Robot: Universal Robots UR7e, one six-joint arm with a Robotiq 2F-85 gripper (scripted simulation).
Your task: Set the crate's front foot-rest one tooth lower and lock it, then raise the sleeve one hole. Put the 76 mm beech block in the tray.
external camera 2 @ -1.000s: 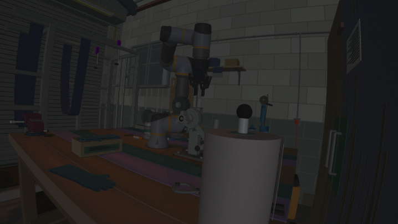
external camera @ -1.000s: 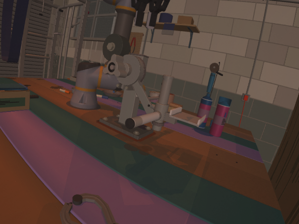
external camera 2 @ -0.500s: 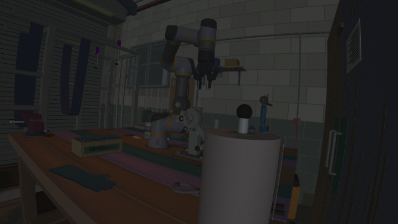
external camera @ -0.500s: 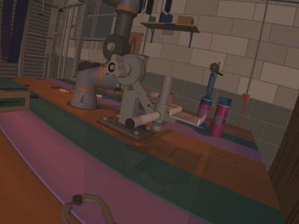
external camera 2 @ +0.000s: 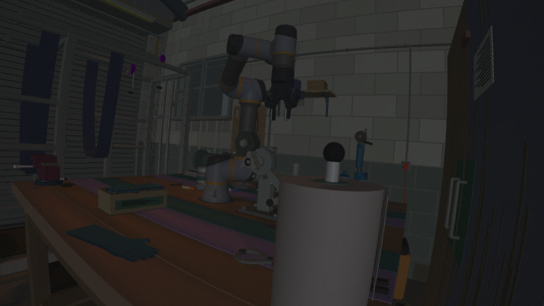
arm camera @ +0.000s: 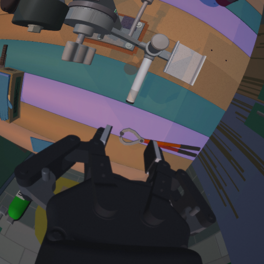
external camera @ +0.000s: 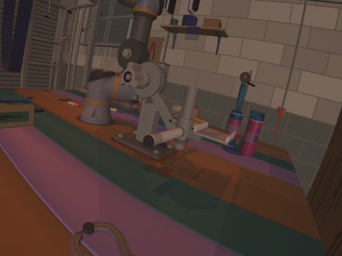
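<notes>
My gripper (arm camera: 129, 145) (external camera 2: 280, 113) hangs high above the bench, open and empty, well above the foot-rest mechanism. The mechanism (external camera: 152, 112) stands on a bolted base plate: a toothed disc with a lobed knob (external camera: 132, 76) (arm camera: 78, 53), an arm down to a vertical post with a sleeve (external camera: 187, 110) (arm camera: 159, 42), and a horizontal handle bar (external camera: 163, 137) (arm camera: 139, 80). The pale foot-rest plate (external camera: 216, 134) (arm camera: 184, 62) sticks out to the right of the post. A small wooden block (external camera: 199, 121) lies behind the post, partly hidden.
A cardboard box (external camera: 15, 114) (external camera 2: 131, 200) sits on the bench's left side with blue gloves (external camera 2: 114, 241) near it. Pliers with orange handles (arm camera: 157, 142) lie near the front edge. Two spray cans (external camera: 245, 131) stand right of the foot-rest. A large grey cylinder (external camera 2: 327, 239) blocks the second side camera.
</notes>
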